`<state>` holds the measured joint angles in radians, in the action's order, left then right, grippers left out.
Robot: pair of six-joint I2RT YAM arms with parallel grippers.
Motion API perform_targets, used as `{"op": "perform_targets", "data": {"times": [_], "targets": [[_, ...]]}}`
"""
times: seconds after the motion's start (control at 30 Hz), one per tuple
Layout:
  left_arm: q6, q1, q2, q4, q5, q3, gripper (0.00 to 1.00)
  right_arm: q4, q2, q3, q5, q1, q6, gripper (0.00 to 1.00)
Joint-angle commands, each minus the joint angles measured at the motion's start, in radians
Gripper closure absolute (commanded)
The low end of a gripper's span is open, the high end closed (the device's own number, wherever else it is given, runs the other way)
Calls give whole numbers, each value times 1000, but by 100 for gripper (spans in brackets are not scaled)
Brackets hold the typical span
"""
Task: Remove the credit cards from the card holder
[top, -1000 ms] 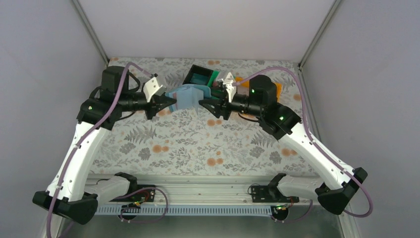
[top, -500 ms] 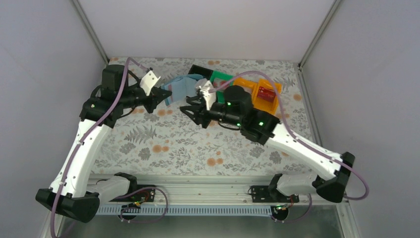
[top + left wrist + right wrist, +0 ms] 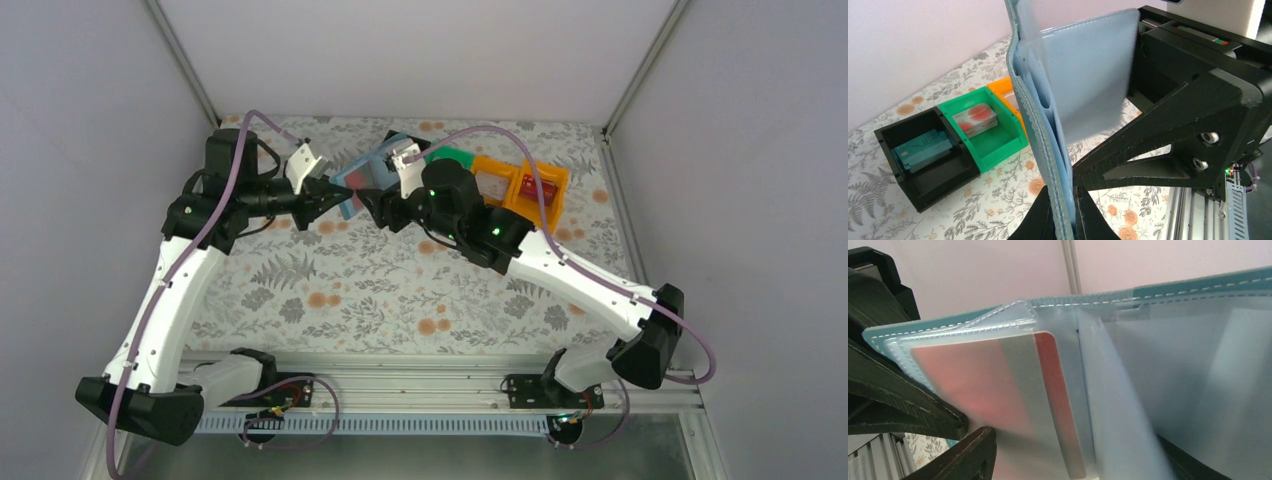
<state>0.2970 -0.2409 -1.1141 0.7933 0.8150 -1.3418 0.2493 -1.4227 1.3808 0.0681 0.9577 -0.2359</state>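
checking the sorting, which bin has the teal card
The black bin at the row's end holds the teal card; the green bin beside it holds a pale red-marked card.

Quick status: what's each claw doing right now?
Left claw: shut on the card holder, at its edge.
Right claw: open, straddling the card holder.

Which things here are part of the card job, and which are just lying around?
Job:
- wallet, pinched in left hand
- red card, in its pocket
- right hand, open at the wallet
- teal card and pale card, already out

Lying about:
- black bin, green bin, orange bin (they only hold cards)
- floral mat
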Motion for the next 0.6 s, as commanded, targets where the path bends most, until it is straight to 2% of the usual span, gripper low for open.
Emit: {"op": "perform_targets", "data": {"times": [0.0,0.1,0.23,0.33,0.47,0.57], "targets": [[33,-6,14,20,176,-1,98,-46,-28,35,45,-33,-9,33],[39,-5,19,32,170,-11,98,-17,-24,39,38,-56,-12,40],[31,-2,18,32,72,-26,98,14,54,-29,12,-144,-3,36],[-1,3,13,7,-18,-11,98,100,98,-27,-97,-214,56,35],[-33,8,11,-15,-115,1,98,264,127,47,-176,-223,142,37],[-39,7,19,-31,-214,12,98,269,175,54,-342,-221,172,42]]}}
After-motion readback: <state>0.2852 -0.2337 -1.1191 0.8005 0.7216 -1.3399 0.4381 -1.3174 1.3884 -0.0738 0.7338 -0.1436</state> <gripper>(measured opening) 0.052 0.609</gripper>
